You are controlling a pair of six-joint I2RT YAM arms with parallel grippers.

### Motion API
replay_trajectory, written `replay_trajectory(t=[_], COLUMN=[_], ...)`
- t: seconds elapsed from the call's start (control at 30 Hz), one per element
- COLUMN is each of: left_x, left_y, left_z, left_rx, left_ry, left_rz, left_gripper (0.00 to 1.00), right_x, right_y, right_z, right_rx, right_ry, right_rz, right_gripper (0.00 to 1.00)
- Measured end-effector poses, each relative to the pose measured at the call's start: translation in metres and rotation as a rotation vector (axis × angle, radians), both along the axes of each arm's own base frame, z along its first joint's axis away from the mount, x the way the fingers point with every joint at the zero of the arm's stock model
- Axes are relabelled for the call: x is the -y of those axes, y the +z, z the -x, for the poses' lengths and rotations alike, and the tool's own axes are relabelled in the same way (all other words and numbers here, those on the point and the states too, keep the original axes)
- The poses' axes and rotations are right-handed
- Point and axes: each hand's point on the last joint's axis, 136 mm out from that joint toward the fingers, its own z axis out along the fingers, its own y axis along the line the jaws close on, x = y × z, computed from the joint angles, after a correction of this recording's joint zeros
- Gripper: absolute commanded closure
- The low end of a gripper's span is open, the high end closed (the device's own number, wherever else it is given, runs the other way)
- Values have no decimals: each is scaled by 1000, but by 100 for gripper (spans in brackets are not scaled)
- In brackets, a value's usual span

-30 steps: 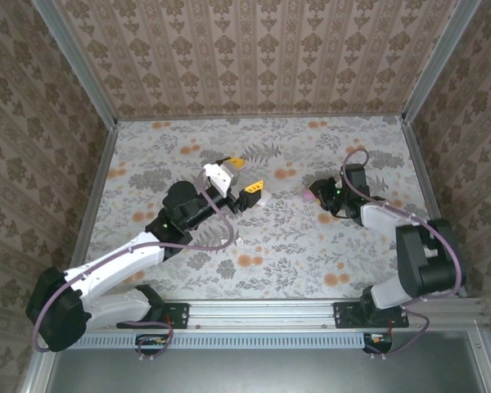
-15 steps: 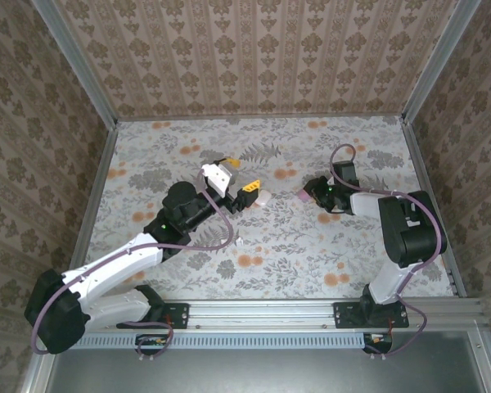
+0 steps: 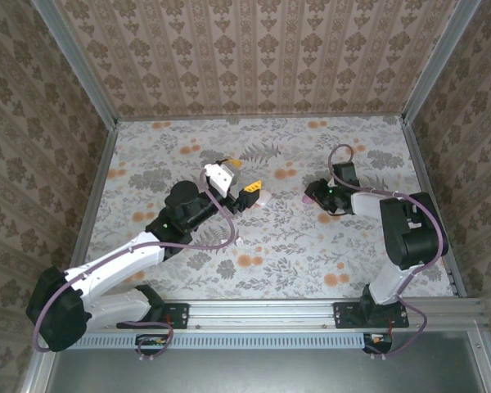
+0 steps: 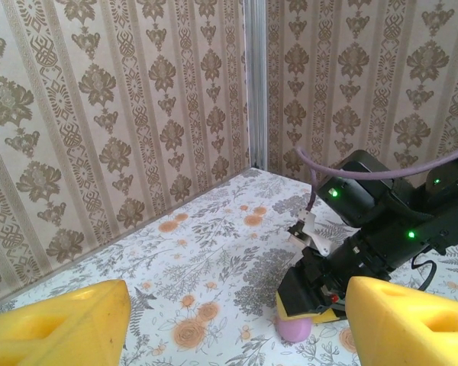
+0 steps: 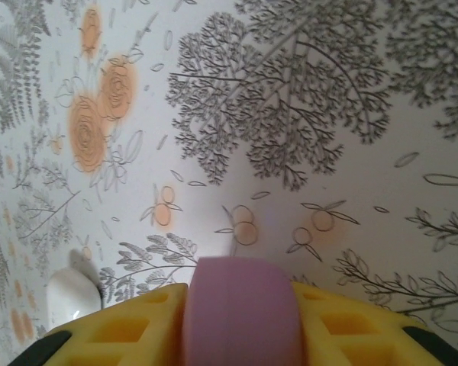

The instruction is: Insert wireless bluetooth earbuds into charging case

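Right arm lay low, right gripper clamped on pink rounded lump, left gripper faced it, spread wide (nothing held).

a lab test cell: wallpapered panels, aluminium frame, floral tabletop.

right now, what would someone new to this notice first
Most striking is the pink rounded lump clamped between the yellow fingers of the right gripper, low at the centre right of the floral table. Facing it, the left gripper gapes wide open, with a small pale rounded case lying on the table beside one of its fingers.
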Motion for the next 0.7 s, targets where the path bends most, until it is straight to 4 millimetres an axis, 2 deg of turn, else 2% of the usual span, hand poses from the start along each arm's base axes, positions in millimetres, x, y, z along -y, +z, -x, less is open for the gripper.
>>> replay_trajectory(t=[0.17, 0.7], left_x=[0, 3], left_y=[0, 3], left_z=[0, -1], left_rx=[-1, 1], left_ry=[0, -8], left_rz=[-1, 2], left_gripper=[25, 24], right_x=[3, 9], right_y=[-5, 5], right_z=[5, 12], right_rx=[-24, -49], right_ry=[4, -23], right_rz=[14, -6], right_gripper=[55, 48])
